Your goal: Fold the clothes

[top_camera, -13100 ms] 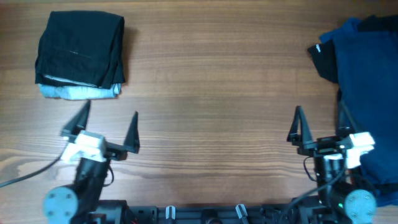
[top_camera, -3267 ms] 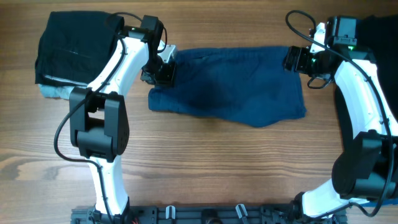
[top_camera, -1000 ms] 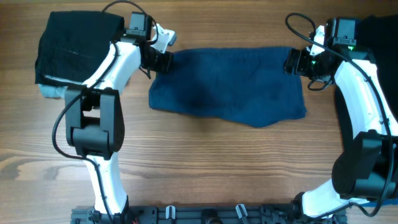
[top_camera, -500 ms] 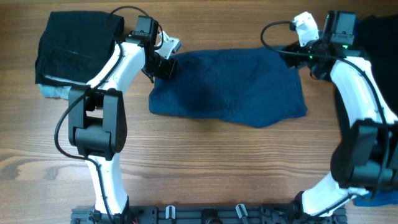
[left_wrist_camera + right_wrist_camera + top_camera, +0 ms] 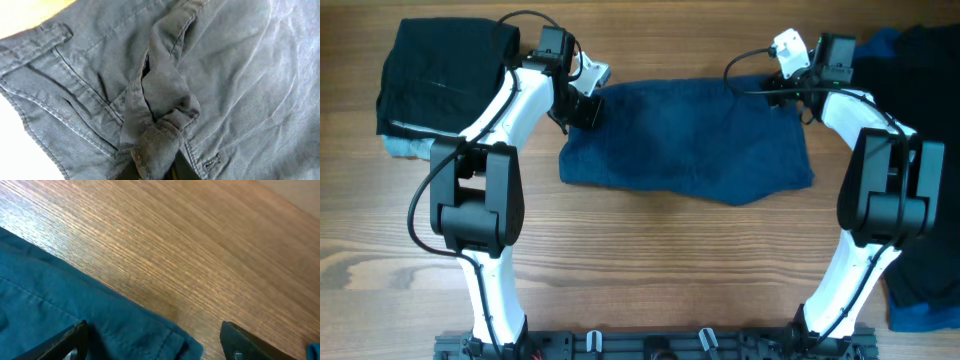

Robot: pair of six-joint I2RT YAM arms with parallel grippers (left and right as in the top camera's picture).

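The dark navy shorts [image 5: 685, 140] lie spread flat across the middle of the table, waistband toward the far edge. My left gripper [image 5: 582, 103] sits at their upper left corner. In the left wrist view it [image 5: 159, 170] is shut on a bunched fold of the waistband [image 5: 157, 142], which hides most of the fingers. My right gripper [image 5: 778, 82] hovers over the upper right corner of the shorts. In the right wrist view it [image 5: 157, 347] is open, and the shorts' corner [image 5: 165, 337] lies loose on the wood between the fingertips [image 5: 70, 340].
A folded stack stands at the back left: a black garment [image 5: 448, 75] on a light blue one [image 5: 445, 148]. A loose pile of dark clothes [image 5: 920, 120] fills the right edge, with royal blue cloth [image 5: 920, 315] at the front right.
My right gripper is open as before and has swung left and toward the far edge, over the shorts' right corner. The left gripper has moved right and toward the far edge and closed on the left corner.
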